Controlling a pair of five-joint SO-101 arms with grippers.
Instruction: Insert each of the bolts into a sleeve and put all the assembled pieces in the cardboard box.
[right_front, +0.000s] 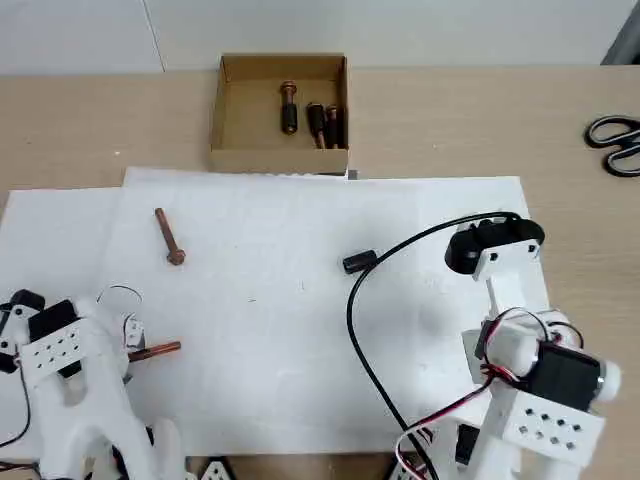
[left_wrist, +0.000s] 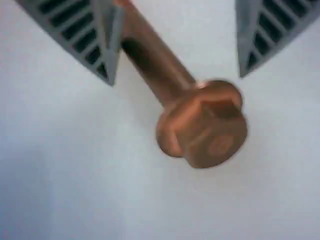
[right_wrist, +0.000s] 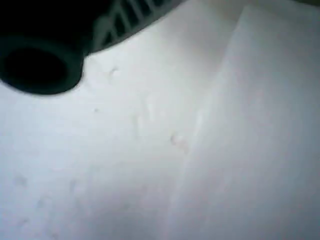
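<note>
A copper bolt (left_wrist: 200, 125) lies on the white foam sheet (right_front: 300, 330) between the fingers of my left gripper (left_wrist: 177, 75). That gripper is open: one finger (left_wrist: 95, 45) touches the shaft and the other stands apart. From above, this bolt (right_front: 158, 350) pokes out of the left gripper (right_front: 130, 345) at the near left. My right gripper (right_front: 470, 255) is by the sheet's right edge, shut on a black sleeve (right_wrist: 40, 65). A second bolt (right_front: 170, 237) and a second sleeve (right_front: 359, 261) lie loose. The cardboard box (right_front: 225, 110) holds three assembled pieces (right_front: 312, 115).
Scissors (right_front: 615, 145) lie on the wooden table at the far right. A black cable (right_front: 360, 330) loops across the sheet from the right arm. The foam's edge (right_wrist: 210, 125) runs below the right gripper. The loose sleeve is near the middle of the sheet.
</note>
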